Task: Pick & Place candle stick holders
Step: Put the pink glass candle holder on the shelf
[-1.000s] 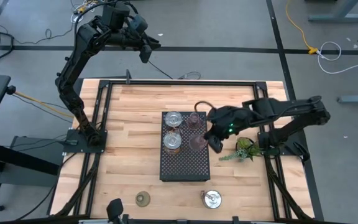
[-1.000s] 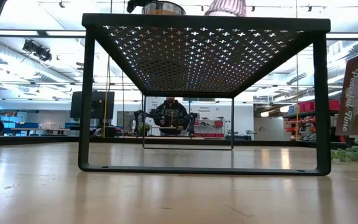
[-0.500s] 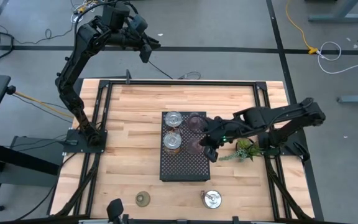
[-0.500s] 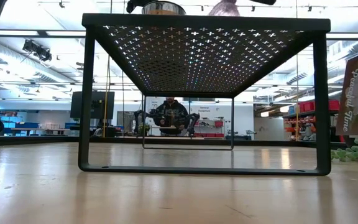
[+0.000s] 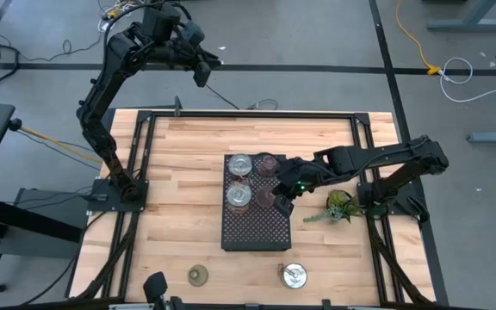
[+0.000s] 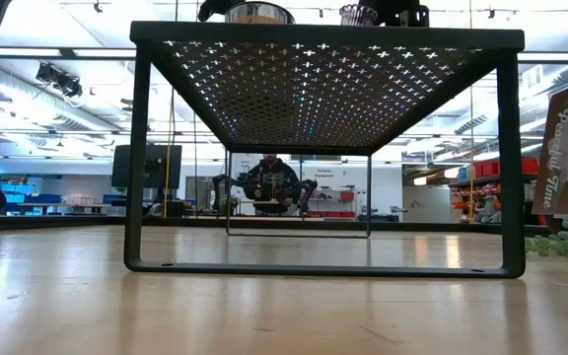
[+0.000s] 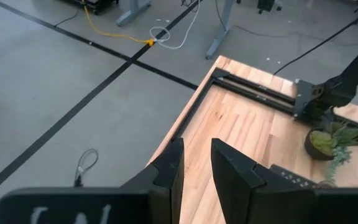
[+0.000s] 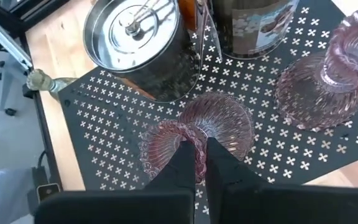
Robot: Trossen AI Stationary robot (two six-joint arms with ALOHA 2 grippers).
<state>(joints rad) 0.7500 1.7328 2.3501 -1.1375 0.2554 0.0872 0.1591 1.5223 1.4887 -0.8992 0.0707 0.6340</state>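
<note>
A ribbed pink glass holder [image 8: 194, 134] is clamped by the right gripper [image 8: 195, 163] on the perforated tray [image 8: 104, 130]; the left gripper [image 7: 194, 171] is held slightly apart.

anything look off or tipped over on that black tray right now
Yes. One pink holder lies on its side on the black tray, its rim pinched in the right gripper. The other pink holder beside it stands upright. The silvery holders stand upright.

Right gripper [image 5: 282, 203] low over black perforated tray [image 5: 252, 228], fingers closed; left gripper [image 5: 203, 71] raised beyond table's far edge.
</note>
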